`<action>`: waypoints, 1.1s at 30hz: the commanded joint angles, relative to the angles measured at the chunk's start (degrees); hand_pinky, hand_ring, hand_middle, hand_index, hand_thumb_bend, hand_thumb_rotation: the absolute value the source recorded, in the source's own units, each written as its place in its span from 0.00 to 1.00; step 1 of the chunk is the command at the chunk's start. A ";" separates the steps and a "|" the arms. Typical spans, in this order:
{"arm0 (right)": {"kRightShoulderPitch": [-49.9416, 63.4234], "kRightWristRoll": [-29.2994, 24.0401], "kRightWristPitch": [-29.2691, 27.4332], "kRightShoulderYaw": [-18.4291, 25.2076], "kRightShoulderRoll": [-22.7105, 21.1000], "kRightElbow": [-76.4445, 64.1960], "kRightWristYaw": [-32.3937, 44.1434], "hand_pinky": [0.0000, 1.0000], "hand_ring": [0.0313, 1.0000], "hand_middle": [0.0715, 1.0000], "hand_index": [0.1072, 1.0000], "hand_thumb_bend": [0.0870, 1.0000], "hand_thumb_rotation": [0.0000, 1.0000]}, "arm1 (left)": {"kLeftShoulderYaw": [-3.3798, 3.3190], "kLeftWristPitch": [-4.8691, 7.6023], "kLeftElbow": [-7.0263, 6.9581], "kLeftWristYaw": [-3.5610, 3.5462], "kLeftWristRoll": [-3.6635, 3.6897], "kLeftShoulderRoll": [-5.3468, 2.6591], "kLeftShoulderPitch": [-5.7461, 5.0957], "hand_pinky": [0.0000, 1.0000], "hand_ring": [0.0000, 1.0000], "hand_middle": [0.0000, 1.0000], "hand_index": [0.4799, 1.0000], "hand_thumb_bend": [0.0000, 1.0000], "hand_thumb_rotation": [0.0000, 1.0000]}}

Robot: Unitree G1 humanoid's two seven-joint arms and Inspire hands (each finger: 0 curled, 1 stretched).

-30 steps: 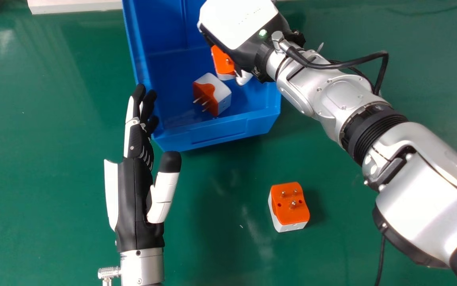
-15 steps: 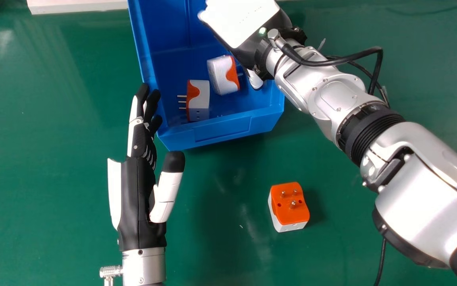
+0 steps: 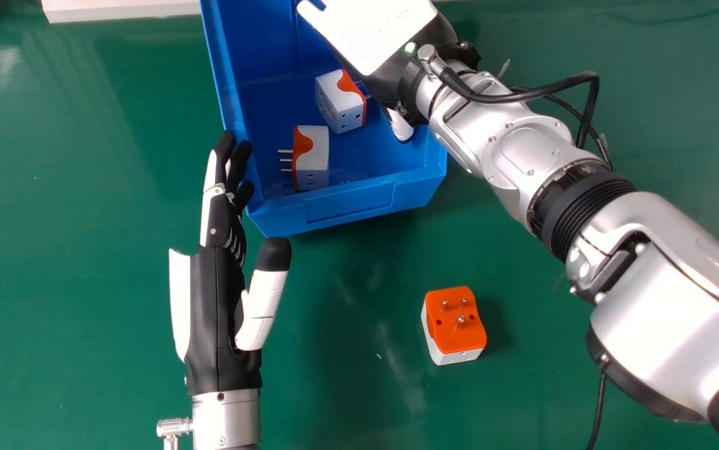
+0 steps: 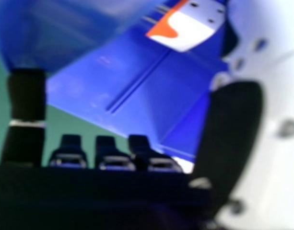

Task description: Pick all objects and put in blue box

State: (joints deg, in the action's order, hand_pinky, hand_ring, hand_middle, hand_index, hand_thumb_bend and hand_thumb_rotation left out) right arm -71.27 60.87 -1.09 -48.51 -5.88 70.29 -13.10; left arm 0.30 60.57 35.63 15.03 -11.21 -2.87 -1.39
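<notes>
My right hand [image 3: 375, 34] is over the blue box [image 3: 350, 203], its far part hidden by the hand's white back. In the right hand view, the right hand [image 4: 233, 129] is open, with nothing between thumb and fingers. Two orange-and-white plug adapters lie inside: one adapter [image 3: 313, 165] near the front left, pins to the left, and another adapter [image 3: 339, 103] just beyond it, beside the right hand. The right hand view shows one adapter [image 4: 187, 29] in the box. A third adapter [image 3: 457, 325] stands pins up on the table. My left hand [image 3: 215, 300] is open, fingertips at the box's left wall.
The green table [image 3: 84, 281] surrounds the box, with open room in front of it and to its left. A black cable [image 3: 540, 94] loops beside the right forearm. Pale blocks [image 3: 115, 9] line the far left edge.
The two adapters in the box have tumbled and turned; the one by the right hand now lies apart from it. The box and left hand have shifted slightly right.
</notes>
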 commanded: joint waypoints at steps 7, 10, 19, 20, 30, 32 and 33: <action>2.98 -3.36 4.69 5.30 -4.93 -12.82 3.45 1.00 1.00 1.00 0.99 0.93 0.19 | 0.44 0.66 -1.15 -0.40 0.04 -0.94 -0.61 1.00 0.96 0.94 0.90 0.92 0.93; 10.12 -5.34 7.68 9.86 -9.20 -29.43 8.39 1.00 1.00 1.00 0.99 0.96 0.20 | 0.47 1.05 -1.25 -0.37 -0.20 -0.89 -0.96 1.00 0.96 0.94 0.90 0.92 0.93; 34.01 -8.68 20.27 23.23 -15.97 -78.41 32.14 1.00 1.00 1.00 1.00 0.98 0.22 | 0.46 1.33 -2.16 -0.65 -0.38 -0.38 -2.04 1.00 0.95 0.94 0.91 0.91 0.94; 36.30 -9.09 21.76 24.62 -15.97 -82.35 34.40 1.00 1.00 1.00 1.00 0.98 0.22 | 0.52 1.30 -2.11 -0.74 -0.41 -0.34 -2.11 1.00 0.95 0.94 0.91 0.91 0.94; 55.48 -9.26 32.35 30.23 -16.46 -105.41 50.41 0.99 1.00 1.00 1.00 0.95 0.28 | 0.94 0.47 -3.71 -2.30 0.57 0.35 -4.30 0.99 0.95 0.94 0.90 0.90 0.94; 58.34 -8.91 33.95 30.42 -16.29 -108.28 52.72 0.98 0.99 1.00 1.00 0.93 0.30 | 0.73 0.29 -4.03 -2.40 0.22 0.49 -4.62 0.99 0.95 0.94 0.91 0.90 0.94; 59.55 -8.64 34.71 30.46 -16.34 -109.53 53.89 0.97 0.99 1.00 1.00 0.92 0.31 | 0.64 0.18 -4.15 -2.43 0.14 0.50 -4.72 1.00 0.95 0.95 0.91 0.90 0.94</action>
State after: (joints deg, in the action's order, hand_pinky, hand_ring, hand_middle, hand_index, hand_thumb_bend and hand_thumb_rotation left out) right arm -13.75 51.57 31.37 -20.38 -21.86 -31.72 37.83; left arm 0.34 60.35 33.86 13.36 -11.10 -2.57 -5.03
